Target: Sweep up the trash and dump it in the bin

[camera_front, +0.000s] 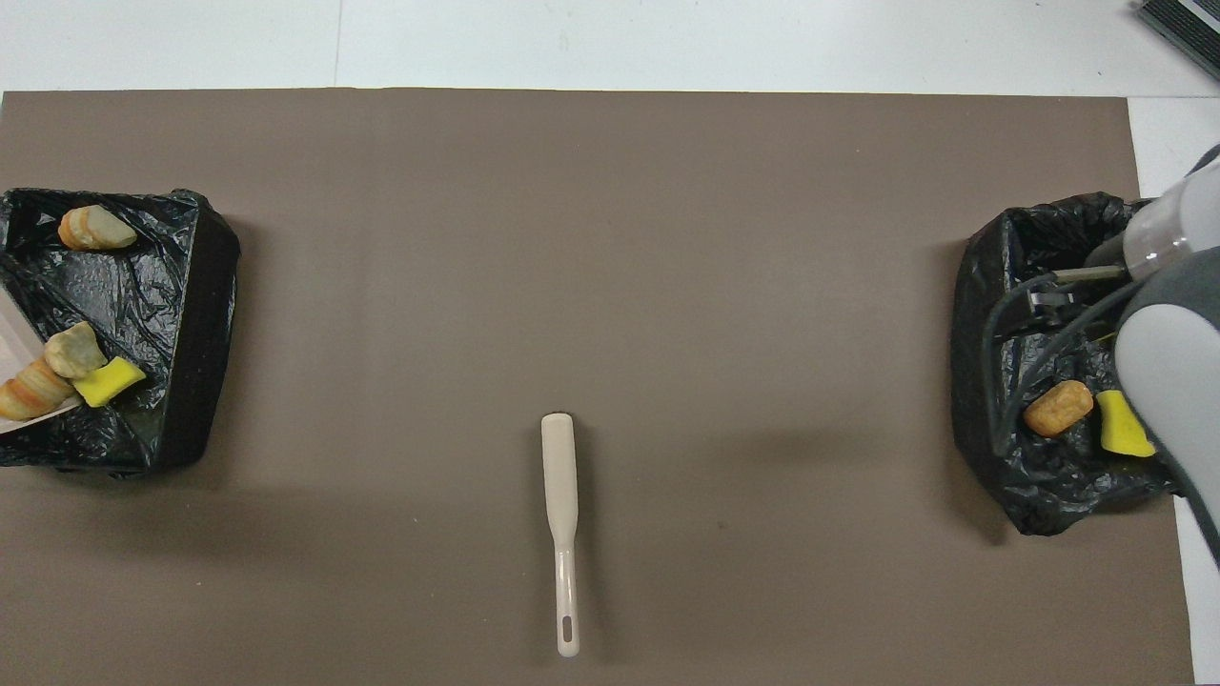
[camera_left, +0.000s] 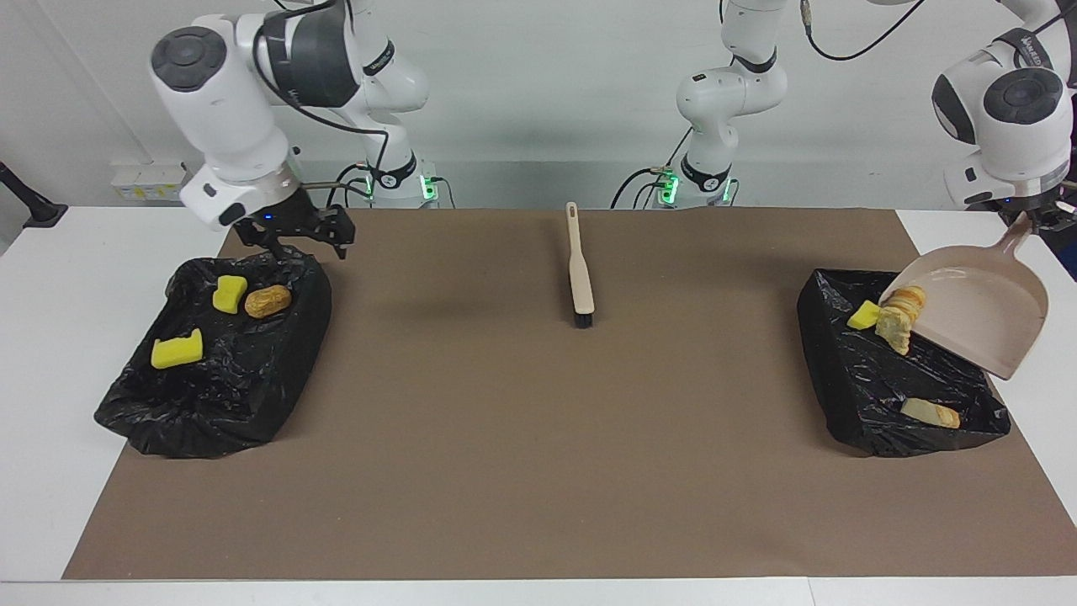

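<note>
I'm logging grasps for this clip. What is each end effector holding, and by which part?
The left end effector holds the dustpan by its handle, tilted over a bin. The right end effector holds nothing.

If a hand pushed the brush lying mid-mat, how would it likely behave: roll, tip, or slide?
The brush lies flat on the brown mat, long and slim, so it would probably slide or pivot rather than roll. Its handle looks like rigid plastic, likely stiff and light. The dark bristle end may drag somewhat, so a push at the handle might swing it around.
</note>
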Robot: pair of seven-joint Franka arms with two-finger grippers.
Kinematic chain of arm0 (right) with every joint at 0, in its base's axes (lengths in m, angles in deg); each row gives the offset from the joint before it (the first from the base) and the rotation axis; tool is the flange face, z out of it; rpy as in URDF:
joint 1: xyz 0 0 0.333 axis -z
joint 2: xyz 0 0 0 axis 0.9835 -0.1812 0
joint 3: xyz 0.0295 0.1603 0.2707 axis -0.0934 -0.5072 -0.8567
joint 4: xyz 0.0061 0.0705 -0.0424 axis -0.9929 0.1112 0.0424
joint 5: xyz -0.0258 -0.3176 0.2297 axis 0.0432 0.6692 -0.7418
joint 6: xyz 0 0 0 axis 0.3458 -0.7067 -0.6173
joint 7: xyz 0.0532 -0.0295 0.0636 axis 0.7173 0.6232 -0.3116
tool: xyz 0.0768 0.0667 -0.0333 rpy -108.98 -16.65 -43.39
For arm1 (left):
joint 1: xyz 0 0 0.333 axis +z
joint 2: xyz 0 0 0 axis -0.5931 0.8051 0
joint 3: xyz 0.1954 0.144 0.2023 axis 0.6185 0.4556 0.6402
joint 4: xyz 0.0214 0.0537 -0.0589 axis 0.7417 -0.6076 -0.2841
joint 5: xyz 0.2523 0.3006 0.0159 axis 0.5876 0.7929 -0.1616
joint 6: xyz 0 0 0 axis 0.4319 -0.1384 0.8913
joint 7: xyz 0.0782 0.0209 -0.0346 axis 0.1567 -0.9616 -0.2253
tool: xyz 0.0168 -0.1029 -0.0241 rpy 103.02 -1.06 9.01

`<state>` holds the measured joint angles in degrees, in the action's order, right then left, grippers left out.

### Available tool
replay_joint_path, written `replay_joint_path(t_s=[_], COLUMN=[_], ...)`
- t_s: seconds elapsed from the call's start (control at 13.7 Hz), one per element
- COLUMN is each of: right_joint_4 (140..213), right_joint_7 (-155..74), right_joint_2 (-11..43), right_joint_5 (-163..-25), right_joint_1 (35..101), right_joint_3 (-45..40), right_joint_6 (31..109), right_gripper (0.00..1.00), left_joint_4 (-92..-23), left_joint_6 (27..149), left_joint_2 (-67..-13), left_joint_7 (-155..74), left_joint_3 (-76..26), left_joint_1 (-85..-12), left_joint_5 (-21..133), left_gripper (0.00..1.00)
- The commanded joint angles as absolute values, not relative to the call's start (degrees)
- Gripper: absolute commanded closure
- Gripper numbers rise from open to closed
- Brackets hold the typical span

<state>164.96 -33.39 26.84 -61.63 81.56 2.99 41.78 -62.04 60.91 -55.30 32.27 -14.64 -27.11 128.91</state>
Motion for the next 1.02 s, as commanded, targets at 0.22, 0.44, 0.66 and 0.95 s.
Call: replay_joint_path(t_s=[0.22, 0.44, 0.66, 0.95], right_joint_4=[158.4, 158.7, 158.7, 158.7], right_joint_7=[-34.4, -33.0, -33.1, -33.1], right_joint_2=[26.7, 27.4, 27.4, 27.4], right_joint_5=[-63.6, -63.0, -63.6, -63.9], right_joint_1=[83.9, 83.5, 83.0, 82.8], right_joint_3=[5.2, 5.0, 4.6, 4.4], right_joint_6=[34.8, 34.3, 34.3, 34.3], right_gripper=[0.00, 0.00, 0.00, 0.00], left_joint_4=[-60.6, -57.1, -50.3, -48.6], left_joint_6=[57.9, 56.4, 57.0, 60.1], left_joint_2=[-55.6, -55.1, -50.6, -50.0], left_joint_7=[32.3, 32.5, 32.6, 32.7], left_joint_3=[-14.2, -14.5, -14.6, -14.7], left_joint_1=[-35.9, -38.5, -40.9, -41.8], left_joint_5=[145.6, 146.4, 145.8, 142.1], left_gripper=[1.00, 1.00, 1.00, 1.00])
